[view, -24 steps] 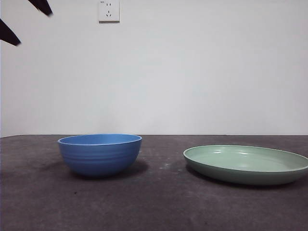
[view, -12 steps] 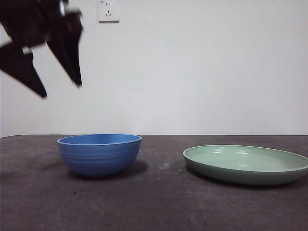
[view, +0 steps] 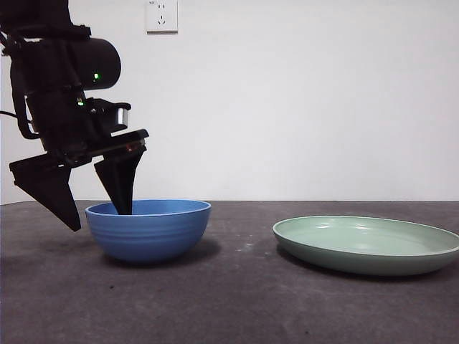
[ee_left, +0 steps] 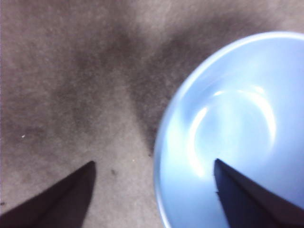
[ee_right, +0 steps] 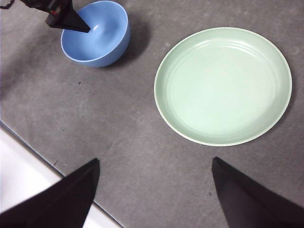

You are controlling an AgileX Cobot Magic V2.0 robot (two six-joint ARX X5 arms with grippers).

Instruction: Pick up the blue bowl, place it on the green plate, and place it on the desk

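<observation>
The blue bowl [view: 154, 233] stands upright on the desk [view: 237, 301], left of centre. My left gripper [view: 100, 218] is down at its left rim and open. One jaw is inside the bowl and the other outside, so the wall lies between them without being gripped. The left wrist view shows that rim [ee_left: 159, 142] between the spread jaws of the left gripper [ee_left: 153, 162]. To the right, apart from the bowl, the green plate [view: 366, 244] lies flat and bare. My right gripper [ee_right: 155, 160] hangs open high over the desk, looking down on the bowl [ee_right: 102, 28] and the plate [ee_right: 223, 85].
A white wall with a socket [view: 162, 16] rises behind the desk. In the right wrist view the desk's edge [ee_right: 42, 159] runs diagonally, with a white surface [ee_right: 23, 199] beyond it. Bare desk separates the bowl from the plate.
The left arm has come down from the top left corner to the bowl's left rim, jaws still spread. Bowl and plate have stayed where they were.
</observation>
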